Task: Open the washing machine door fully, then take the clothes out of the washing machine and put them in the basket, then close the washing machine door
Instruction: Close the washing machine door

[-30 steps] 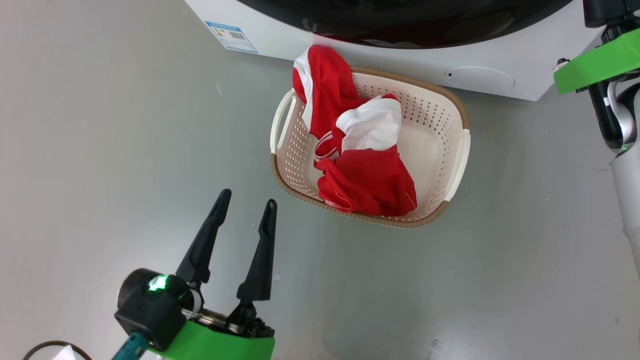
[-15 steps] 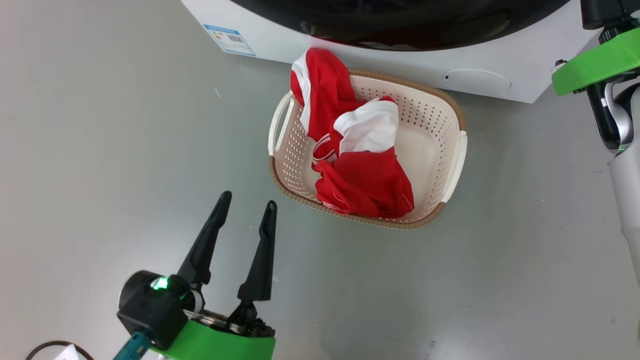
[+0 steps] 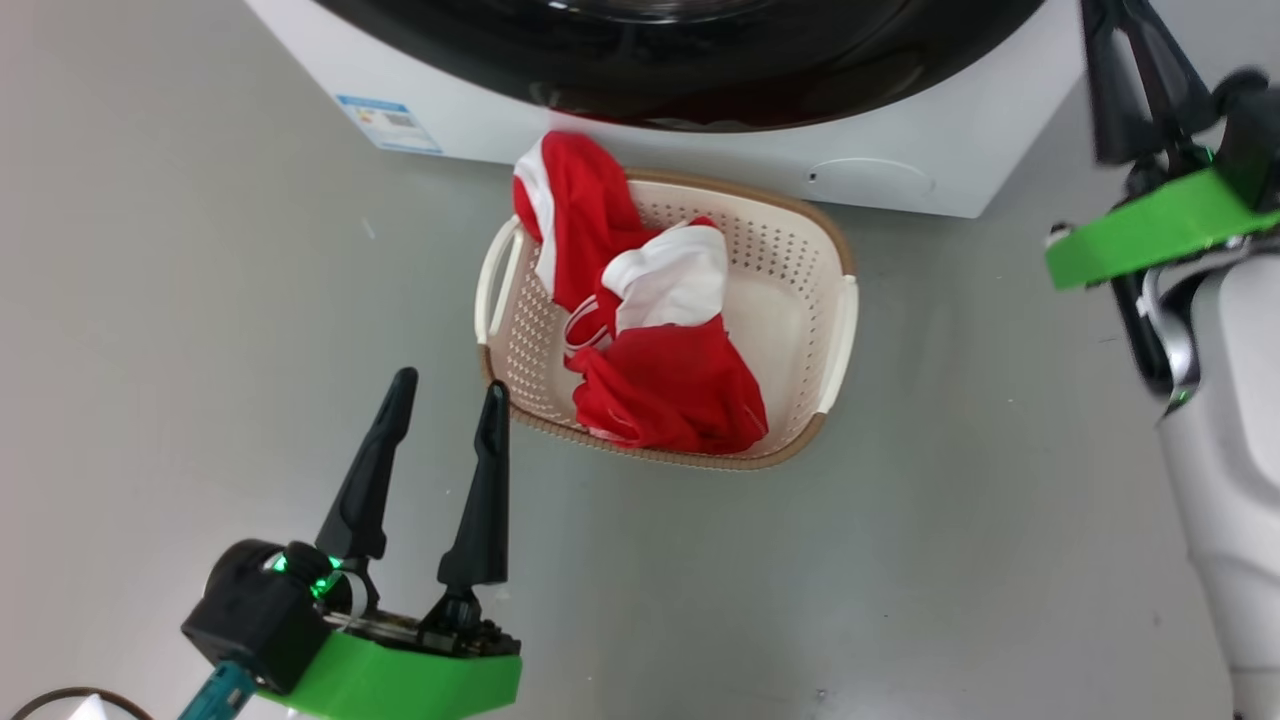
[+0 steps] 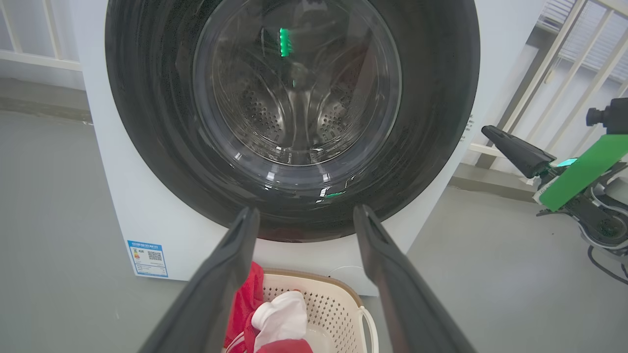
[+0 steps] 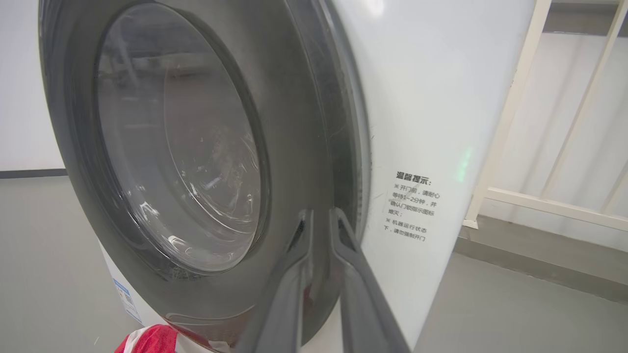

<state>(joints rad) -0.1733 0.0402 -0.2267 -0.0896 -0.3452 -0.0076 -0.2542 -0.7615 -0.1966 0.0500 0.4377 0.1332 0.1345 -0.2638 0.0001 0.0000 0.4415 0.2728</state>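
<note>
Clothes (image 3: 665, 385), bright red with white panels, lie to the right of the left end effector (image 3: 448, 383). That end effector hangs over the grey floor (image 3: 200, 250) with its two dark fingers spread wide and nothing between them. The garment is inside the basket (image 3: 790, 260), a cream plastic one with holes in the walls and a brown rim. It fills the left half, and the right half shows bare bottom. Its long axis goes from the near rim up to the far left corner. There one red and white end hangs over the rim and points to the washing machine (image 4: 147, 206). The basket stands on the floor just in front of this machine. Above it the washing machine door (image 4: 294, 98) seems flat against the white front, and the steel drum shows through the glass. At the right, the right end effector (image 5: 321, 212) has its fingers drawn almost together and holds nothing. Its tips are by the door's black rim, and I cannot tell if they touch it.
</note>
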